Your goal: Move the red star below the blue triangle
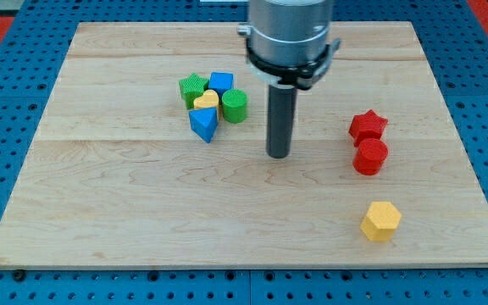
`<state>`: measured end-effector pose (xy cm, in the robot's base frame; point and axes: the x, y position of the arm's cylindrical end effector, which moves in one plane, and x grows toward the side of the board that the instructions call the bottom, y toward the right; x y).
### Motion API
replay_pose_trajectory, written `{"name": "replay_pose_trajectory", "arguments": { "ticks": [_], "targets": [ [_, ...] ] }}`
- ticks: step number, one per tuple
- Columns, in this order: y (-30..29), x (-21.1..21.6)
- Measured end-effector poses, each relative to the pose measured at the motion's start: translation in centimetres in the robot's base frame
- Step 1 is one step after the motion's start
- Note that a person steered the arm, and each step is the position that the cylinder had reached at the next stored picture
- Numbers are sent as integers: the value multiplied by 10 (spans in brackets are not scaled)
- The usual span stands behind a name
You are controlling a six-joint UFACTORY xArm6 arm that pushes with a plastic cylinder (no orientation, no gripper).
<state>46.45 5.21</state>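
Wooden and pale, the desk (pixel 100 220) is lying on a blue perforated base (pixel 7 102) and carrying every block. No container is showing anywhere on it, so nothing is sitting inside anything; all the blocks are resting loose on the bare boards.

My tip (pixel 279 156) is the only tool here, a plain dark rod with nothing to clench or release, and it is touching no block. It is standing near the desk's middle, between two groups of blocks.

Toward the view's left, a tight cluster is sitting: a green star (pixel 192 87) at its left, a blue cube (pixel 221 82) at its top, a green cylinder (pixel 235 106) at its right, a small yellow heart (pixel 206 101) in the centre, and the blue triangle (pixel 202 124) at the bottom of the cluster. These blocks are pressing against one another.

Toward the view's right, well apart from that cluster, the red star (pixel 368 125) is lying with a red cylinder (pixel 370 157) touching it just below. Lower still, a yellow hexagon (pixel 381 221) is sitting alone near the desk's bottom edge.

My tip is sitting slightly lower in the view than the blue triangle, off to that triangle's right, and left of the red star.
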Motion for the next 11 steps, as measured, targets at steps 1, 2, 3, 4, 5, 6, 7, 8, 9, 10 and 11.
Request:
{"name": "replay_pose_trajectory", "arguments": {
  "ticks": [1,2,3,4,5,6,7,8,9,10,11],
  "targets": [
    [3,-23],
    [50,-76],
    [138,-98],
    [191,-64],
    [165,-41],
    [89,-30],
    [30,-31],
    [22,-10],
    [25,20],
    [-37,23],
    [-91,3]
  ]
}}
